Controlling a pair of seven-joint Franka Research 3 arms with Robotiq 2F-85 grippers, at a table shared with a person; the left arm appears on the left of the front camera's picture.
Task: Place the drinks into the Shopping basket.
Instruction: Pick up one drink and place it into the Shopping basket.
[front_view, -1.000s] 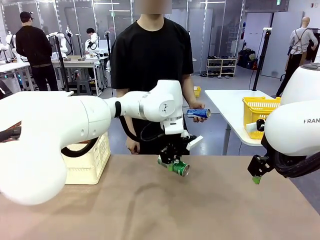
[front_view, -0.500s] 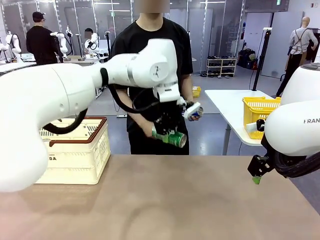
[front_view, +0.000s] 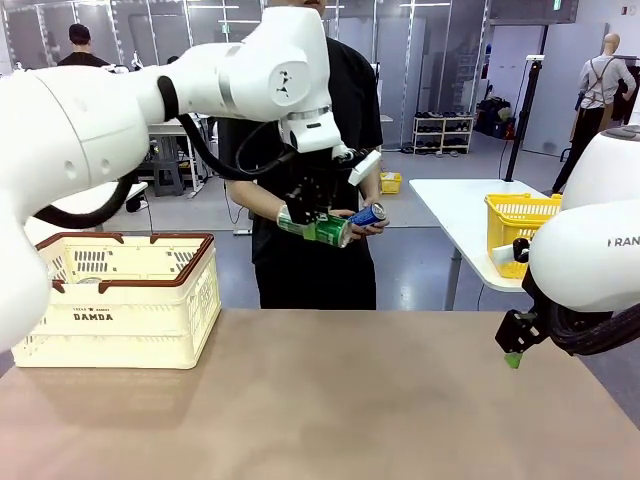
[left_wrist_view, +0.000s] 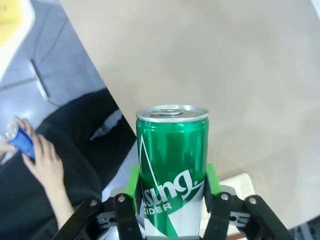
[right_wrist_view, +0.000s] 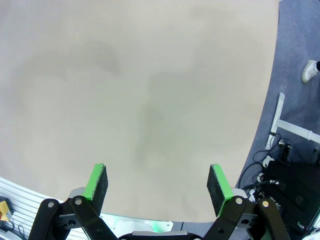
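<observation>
Left tool: pinching green can mid-body, aloft | judged light, rigid, slick, dent-prone; grip mid-wall | Shopping basket left of and below tool | right tool: spread, empty

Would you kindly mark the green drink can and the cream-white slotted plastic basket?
Green drink can (left_wrist_view: 172, 155): left wrist view, printed side.
Cream-white slotted plastic basket (front_view: 150, 320): front view, front wall.
</observation>
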